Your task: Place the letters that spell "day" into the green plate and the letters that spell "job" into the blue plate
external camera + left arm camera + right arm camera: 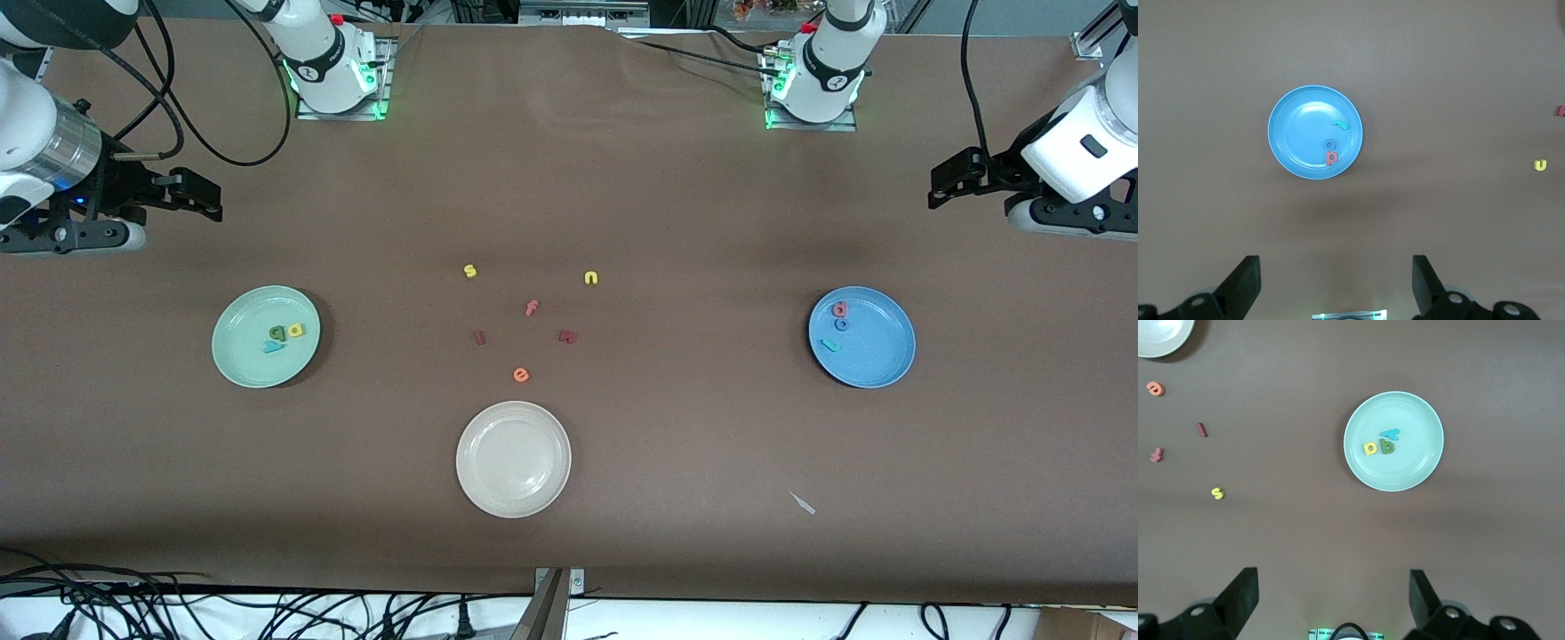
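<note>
The green plate lies toward the right arm's end of the table and holds the olive d, the yellow a and the teal y. The blue plate lies toward the left arm's end and holds the red-orange b, the blue o and the teal j. My right gripper hangs open and empty over bare table at its end. My left gripper does the same at its end. Both arms wait. The left wrist view shows the blue plate, the right wrist view the green plate.
A cream-white plate sits mid-table, nearer the front camera. Loose letters lie farther back in the middle: yellow s and n, orange f and e, two dark red ones. A small white scrap lies near the front edge.
</note>
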